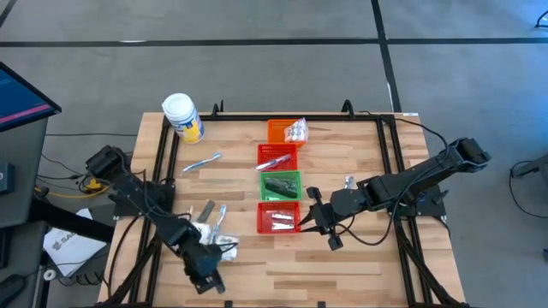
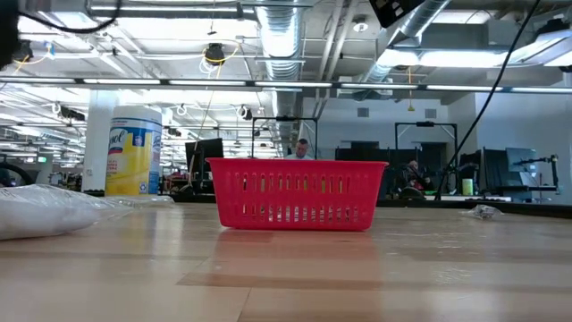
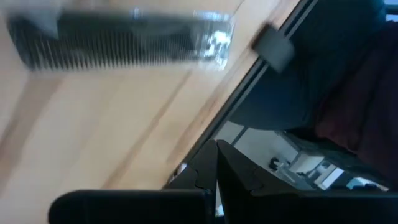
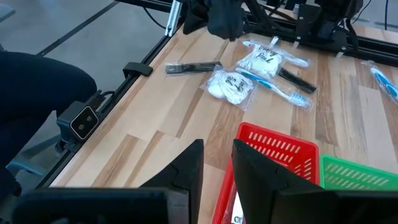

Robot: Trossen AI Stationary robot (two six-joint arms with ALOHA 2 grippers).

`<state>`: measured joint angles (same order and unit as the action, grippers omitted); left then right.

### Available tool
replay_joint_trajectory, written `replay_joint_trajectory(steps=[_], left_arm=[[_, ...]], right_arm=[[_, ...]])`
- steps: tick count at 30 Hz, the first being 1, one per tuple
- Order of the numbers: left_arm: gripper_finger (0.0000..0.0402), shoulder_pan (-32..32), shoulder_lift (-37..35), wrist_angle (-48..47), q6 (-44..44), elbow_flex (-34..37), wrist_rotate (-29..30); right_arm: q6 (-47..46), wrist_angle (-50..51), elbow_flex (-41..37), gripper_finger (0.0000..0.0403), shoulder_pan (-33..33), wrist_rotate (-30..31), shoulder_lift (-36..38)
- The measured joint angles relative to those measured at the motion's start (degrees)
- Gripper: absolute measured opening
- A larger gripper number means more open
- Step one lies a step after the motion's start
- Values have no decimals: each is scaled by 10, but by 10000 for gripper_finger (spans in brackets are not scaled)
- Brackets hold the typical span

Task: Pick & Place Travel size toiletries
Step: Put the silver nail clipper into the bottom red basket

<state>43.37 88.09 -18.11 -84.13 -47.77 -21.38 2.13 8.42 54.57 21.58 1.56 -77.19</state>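
Loose toiletries — sachets (image 4: 231, 86), toothbrushes (image 4: 283, 87), packaged comb (image 4: 193, 66) — lie on the table at nine o'clock of the near red basket (image 1: 279, 217), long axes mixed; clenched, empty left gripper (image 1: 208, 275) nearer them than right gripper (image 1: 318, 221), whose narrowly parted fingers hold nothing visible.

We see four small mesh baskets (image 1: 280, 184) in a row mid-table (image 1: 360, 257), the right end effector (image 1: 310, 216) beside the nearest red one, the left end effector (image 1: 208, 275) near loose sachets (image 1: 212, 231).
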Motion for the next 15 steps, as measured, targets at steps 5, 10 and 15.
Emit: replay_joint_trajectory(steps=[5,10,15], left_arm=[[0,31,-1,-7,-53,0,0],[0,54,-21,-68,-104,0,0],[0,68,-69,-163,-146,0,0]], right_arm=[[0,2,0,77,0,0,0],[0,2,0,77,0,0,0],[-2,15,0,77,0,0,0]])
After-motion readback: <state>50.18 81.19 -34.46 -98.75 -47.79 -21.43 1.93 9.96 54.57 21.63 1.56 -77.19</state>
